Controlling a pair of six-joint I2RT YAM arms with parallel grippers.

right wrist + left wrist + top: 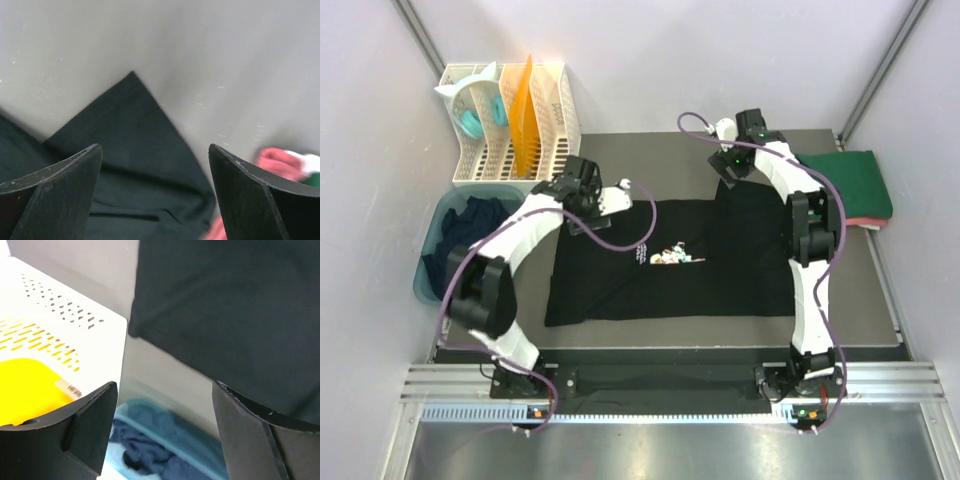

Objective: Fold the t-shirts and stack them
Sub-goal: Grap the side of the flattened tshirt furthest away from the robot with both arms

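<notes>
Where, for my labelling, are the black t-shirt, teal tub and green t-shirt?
black t-shirt (620, 290): top view, front panel below the print.
teal tub (424, 275): top view, left rim.
green t-shirt (850, 183): top view, middle of folded surface.

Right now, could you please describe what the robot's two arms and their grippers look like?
Both the left arm and right arm have white shells with black joints, and a thin purple cable loops along each. The left gripper and right gripper have broad, curved, matte black fingers.
</notes>
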